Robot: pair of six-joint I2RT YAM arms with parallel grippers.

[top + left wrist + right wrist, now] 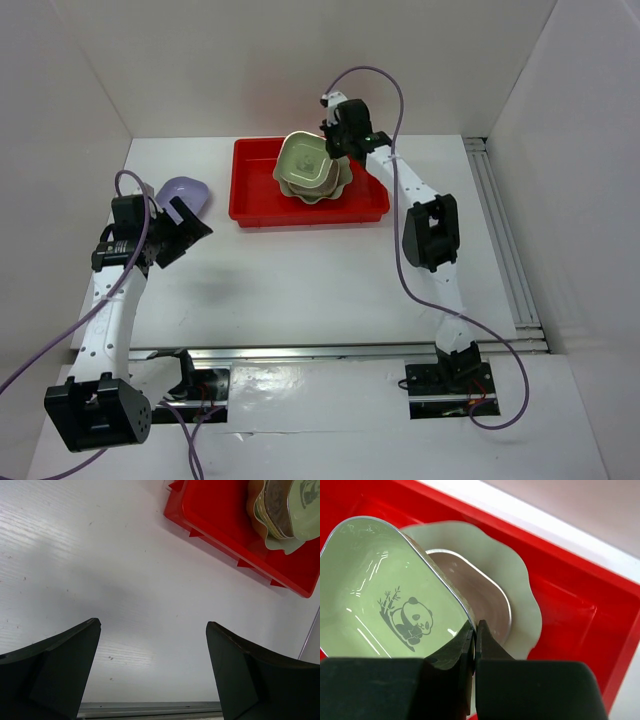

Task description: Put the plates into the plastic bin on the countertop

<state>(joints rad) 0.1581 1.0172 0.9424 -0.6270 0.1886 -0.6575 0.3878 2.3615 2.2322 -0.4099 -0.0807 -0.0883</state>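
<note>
The right gripper [474,630] was seen clamped on the rim of a small green dish [385,595] (a panda with bamboo was printed inside it). That dish was tilted over a tan-pink dish [487,592]; whether the two touched could not be told. Beneath them, the large pale green scallop-edged dish [522,600] was seated inside the red plastic bin [570,575], set at the back of the white countertop [300,280]. The left gripper [152,625] was held above the countertop with its jaws wide apart. A lavender dish [185,190] was found just beside it, outside the bin.
</note>
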